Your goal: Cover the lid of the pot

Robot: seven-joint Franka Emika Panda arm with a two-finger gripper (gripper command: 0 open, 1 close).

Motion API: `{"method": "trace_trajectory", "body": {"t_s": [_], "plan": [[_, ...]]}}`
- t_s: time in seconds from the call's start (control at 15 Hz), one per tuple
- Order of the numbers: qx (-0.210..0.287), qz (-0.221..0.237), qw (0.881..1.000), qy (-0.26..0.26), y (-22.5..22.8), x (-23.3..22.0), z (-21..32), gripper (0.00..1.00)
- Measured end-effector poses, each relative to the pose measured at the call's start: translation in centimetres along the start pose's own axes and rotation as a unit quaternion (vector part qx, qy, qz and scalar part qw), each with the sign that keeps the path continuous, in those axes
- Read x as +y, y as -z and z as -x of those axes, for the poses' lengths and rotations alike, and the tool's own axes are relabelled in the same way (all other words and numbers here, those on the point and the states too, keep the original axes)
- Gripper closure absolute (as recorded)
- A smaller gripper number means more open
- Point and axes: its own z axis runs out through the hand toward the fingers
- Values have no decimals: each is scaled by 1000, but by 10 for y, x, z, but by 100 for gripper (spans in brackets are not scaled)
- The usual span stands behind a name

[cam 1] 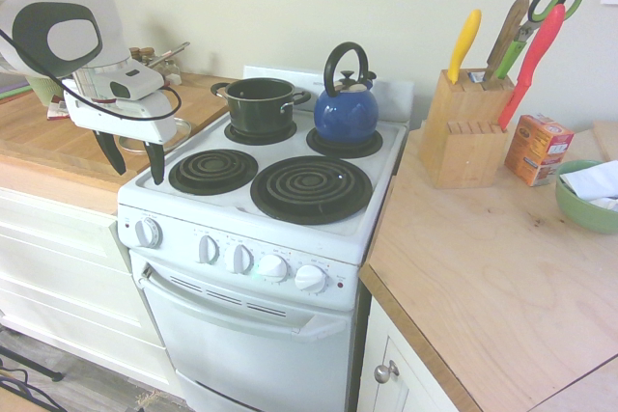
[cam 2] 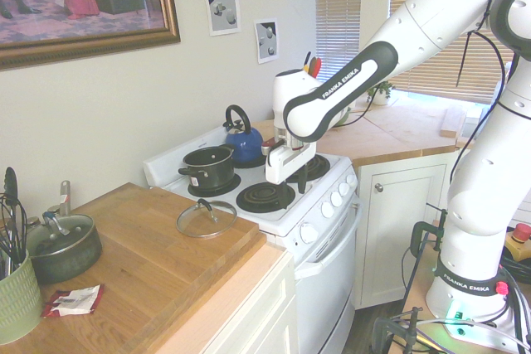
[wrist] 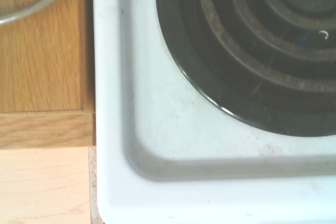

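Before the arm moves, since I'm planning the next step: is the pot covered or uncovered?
Uncovered: the pot shows its open rim, and the lid lies on the wooden counter.

The glass lid lay on the wooden counter, near the stove. The pot was seated, uncovered, on a rear burner, beside the blue kettle. The gripper was positioned above the front burners.
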Motion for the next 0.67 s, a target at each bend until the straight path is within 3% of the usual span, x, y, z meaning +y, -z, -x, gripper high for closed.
{"method": "trace_trajectory", "body": {"t_s": [0.33, 0.67], "plan": [[4, -16, 1000, -15, 13, -21, 2, 0], [12, -34, 999, -32, 43, -104, -11, 0]]}}
